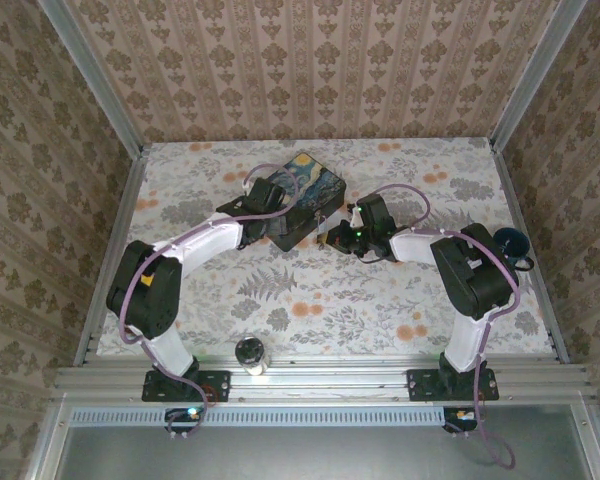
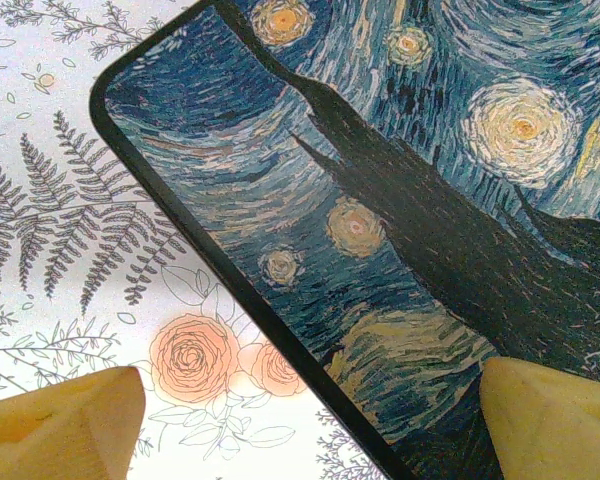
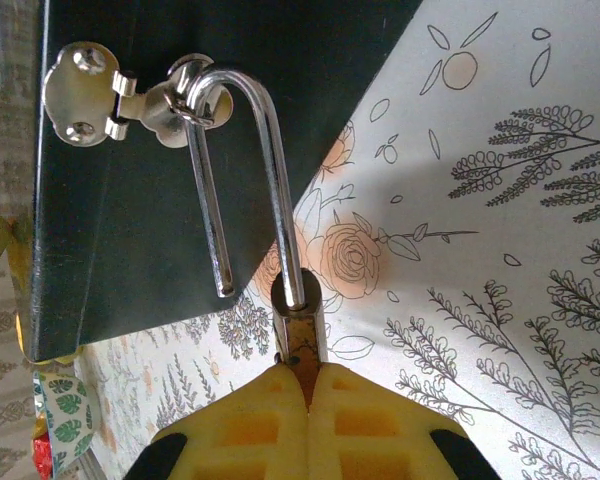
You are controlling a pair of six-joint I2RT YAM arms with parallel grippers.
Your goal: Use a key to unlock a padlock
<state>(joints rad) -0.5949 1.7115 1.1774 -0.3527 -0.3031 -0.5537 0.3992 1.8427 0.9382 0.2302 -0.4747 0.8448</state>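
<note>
Left end effector [image 2: 305,425] released, pads [image 2: 60,430] spread: one over the floral surface [image 2: 70,200], one over the starry box [image 2: 400,200] lid. Top view places both arms at that box; right wrist view resolves the right end effector [image 3: 305,375] clenched, the padlock [image 3: 300,318] body at its tips, but not what it pinches. Long axis runs straight ahead, shackle [image 3: 270,150] pointing away through the box clasp [image 3: 130,95], free leg out.

One padlock [image 3: 300,325], one tin box [image 2: 400,200]

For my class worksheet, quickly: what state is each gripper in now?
Left gripper: open, over the edge of the starry-night tin box.
Right gripper: shut at the lower end of the padlock; what it pinches cannot be told.
</note>
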